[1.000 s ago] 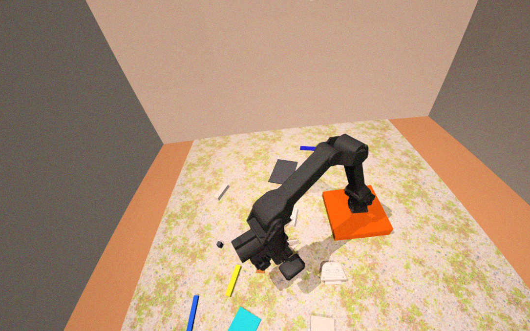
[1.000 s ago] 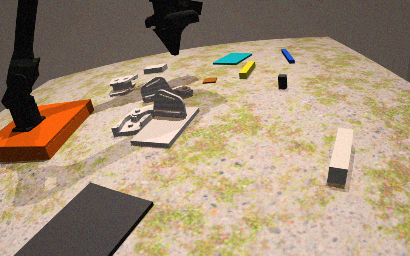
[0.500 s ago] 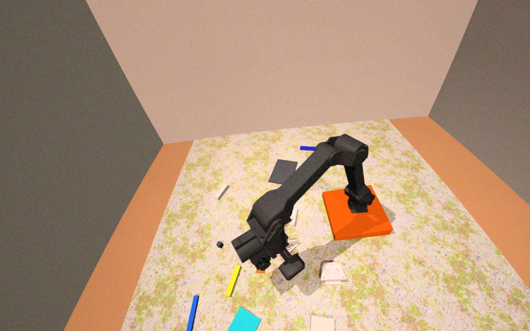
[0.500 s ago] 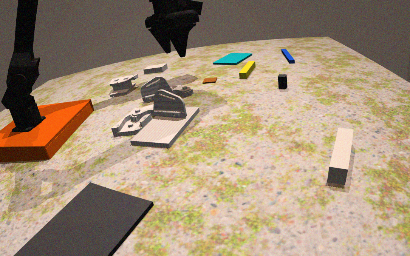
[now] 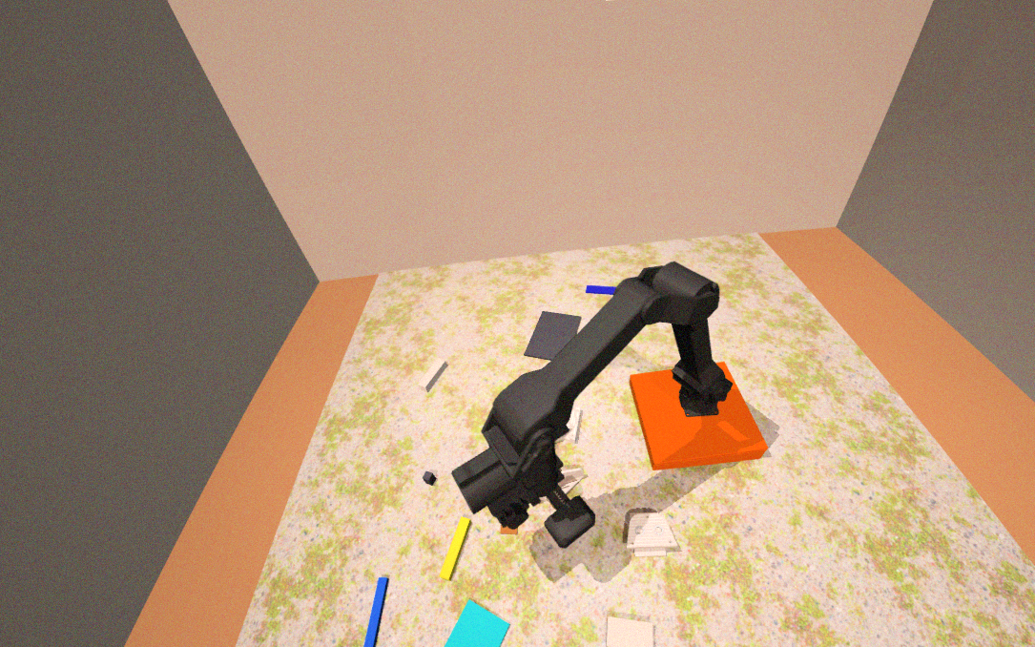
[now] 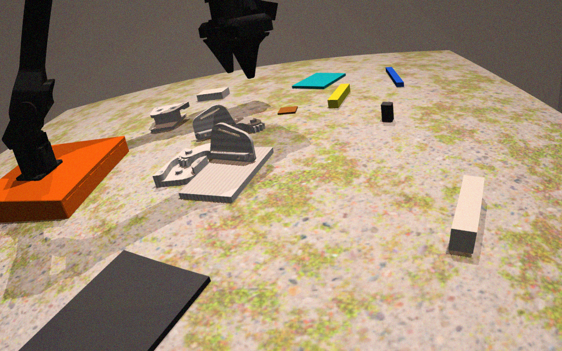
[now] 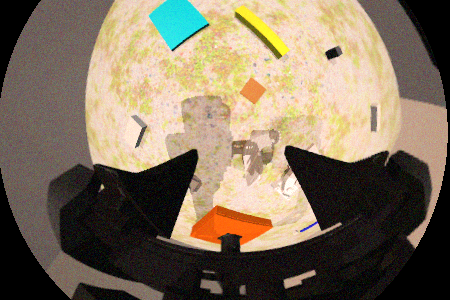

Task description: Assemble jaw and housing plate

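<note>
My gripper [image 6: 241, 74] [image 7: 242, 152] is open and empty, raised above the table. The loose jaw [image 6: 214, 119] [image 7: 252, 158] lies on the table below and ahead of the gripper, its pad plate standing up and its toothed end to the right in the exterior view. The other jaw [image 6: 232, 141] sits on the pale base [image 6: 213, 180], pad upright, beside the stubs. The nearer stub [image 6: 178, 171] shows bare. The housing plate [image 6: 168, 108] [image 5: 650, 530] stands apart on the table, past the base. In the top view my arm hides most of the base and loose jaw.
The orange block [image 5: 690, 438] [image 6: 86, 163] carries my arm. Around lie an orange tile [image 6: 287, 110] [image 7: 252, 90], yellow bar [image 6: 339, 96], cyan plate [image 6: 319, 80], black block [image 6: 387, 112], white bar [image 6: 468, 209], white block [image 6: 213, 93] and dark plate [image 6: 121, 301].
</note>
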Robot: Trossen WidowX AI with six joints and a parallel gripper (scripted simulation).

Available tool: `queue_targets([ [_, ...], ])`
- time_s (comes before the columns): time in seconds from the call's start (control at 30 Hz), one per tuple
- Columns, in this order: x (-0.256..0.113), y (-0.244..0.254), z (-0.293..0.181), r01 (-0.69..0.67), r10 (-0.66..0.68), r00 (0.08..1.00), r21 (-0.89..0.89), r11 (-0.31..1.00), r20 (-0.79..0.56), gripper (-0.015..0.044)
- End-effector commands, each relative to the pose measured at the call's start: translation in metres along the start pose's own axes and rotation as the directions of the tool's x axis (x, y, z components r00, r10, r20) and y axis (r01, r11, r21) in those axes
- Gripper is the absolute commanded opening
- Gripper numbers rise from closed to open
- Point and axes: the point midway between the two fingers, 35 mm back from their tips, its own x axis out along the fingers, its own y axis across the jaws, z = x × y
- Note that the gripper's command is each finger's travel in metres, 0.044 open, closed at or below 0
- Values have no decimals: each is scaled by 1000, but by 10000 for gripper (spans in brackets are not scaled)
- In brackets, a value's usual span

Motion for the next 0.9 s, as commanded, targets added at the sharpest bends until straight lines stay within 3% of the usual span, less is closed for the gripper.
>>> queue_targets([
  [0.0, 0, 0, 0, 0, 0, 1000, 0, 1000, 0, 440],
  [0.33, 0, 0, 0, 0, 0, 1000, 0, 1000, 0, 440],
  [0.87, 0, 0, 0, 0, 0, 1000, 0, 1000, 0, 20],
])
